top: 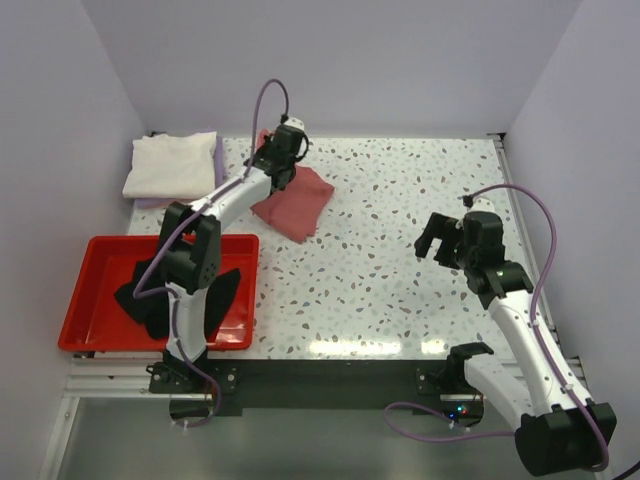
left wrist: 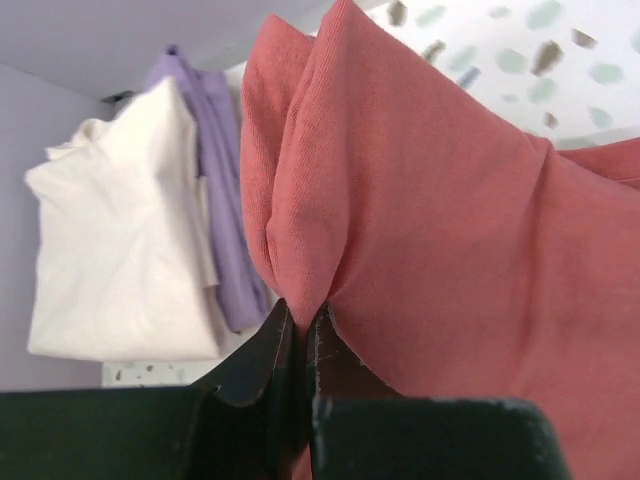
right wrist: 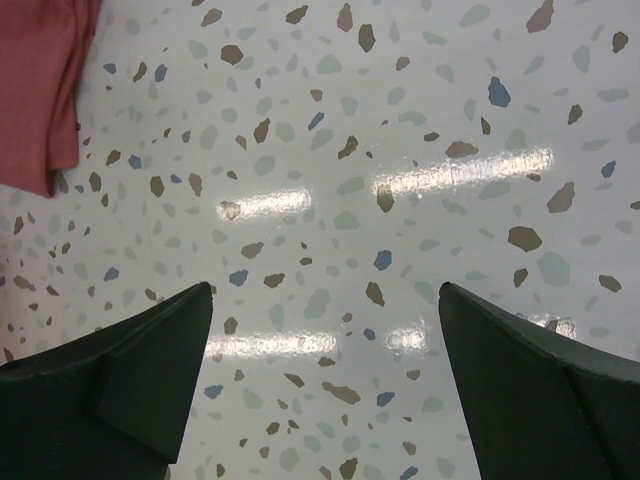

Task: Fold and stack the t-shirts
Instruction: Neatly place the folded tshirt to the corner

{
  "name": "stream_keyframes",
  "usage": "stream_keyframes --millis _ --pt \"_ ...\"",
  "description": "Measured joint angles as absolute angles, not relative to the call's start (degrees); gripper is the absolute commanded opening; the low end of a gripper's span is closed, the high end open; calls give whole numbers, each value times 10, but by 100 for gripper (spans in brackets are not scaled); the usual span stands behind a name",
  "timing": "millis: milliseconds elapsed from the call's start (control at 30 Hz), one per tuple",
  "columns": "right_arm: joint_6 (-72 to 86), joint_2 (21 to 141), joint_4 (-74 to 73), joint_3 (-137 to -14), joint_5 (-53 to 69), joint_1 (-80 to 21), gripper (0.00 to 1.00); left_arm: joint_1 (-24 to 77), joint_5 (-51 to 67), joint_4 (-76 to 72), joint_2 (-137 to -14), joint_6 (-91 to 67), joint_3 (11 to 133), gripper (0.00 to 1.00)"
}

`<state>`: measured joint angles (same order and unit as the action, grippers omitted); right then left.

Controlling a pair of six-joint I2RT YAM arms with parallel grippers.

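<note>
left gripper [left wrist: 300, 318] is pinched shut on a bunched fold of the salmon-red t-shirt [left wrist: 430, 240], right at the fingertips. it has the shirt by its far-left corner. the rest of the shirt lies loosely folded on the speckled table [top: 420, 190], far and left of centre, just beside the stack.

what i'd worry about: that's a thin bite of cloth at the very tips, so a quick pull could let it slide out. also only one corner is held, so if it gets carried over to the stack the free end probably drags and the fold opens up. the right gripper [right wrist: 325, 300] is spread wide with nothing in it, hovering over bare table well apart on the right, so it isn't supporting anything.

the stack is a cream-white t-shirt [top: 170, 165] on top of a pale lavender t-shirt [left wrist: 222, 190], tucked in the far-left corner near the wall [top: 60, 120]. coming in low could shove it crooked. nothing sits between shirt and stack that i can see. a black t-shirt [top: 140, 298] lies crumpled in the red tray [top: 75, 315] near left, under the left arm [top: 225, 195], not folded yet.
</note>
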<state>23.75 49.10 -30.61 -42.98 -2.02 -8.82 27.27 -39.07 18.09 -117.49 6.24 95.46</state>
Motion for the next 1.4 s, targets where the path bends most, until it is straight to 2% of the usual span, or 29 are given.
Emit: stream_keyframes --millis 300,667,967,1400 --pt "237 491 -306 -427 -20 -88 99 185 -401 185 -1175 86 1003 0" --pt "237 490 -306 -427 -22 -88 99 132 -392 211 -1175 115 1084 0" --pt "237 495 -305 -427 -21 -88 99 109 -381 225 -1169 118 1088 0" --pt "237 501 -305 -427 -25 -88 99 107 -351 250 -1145 118 1165 0"
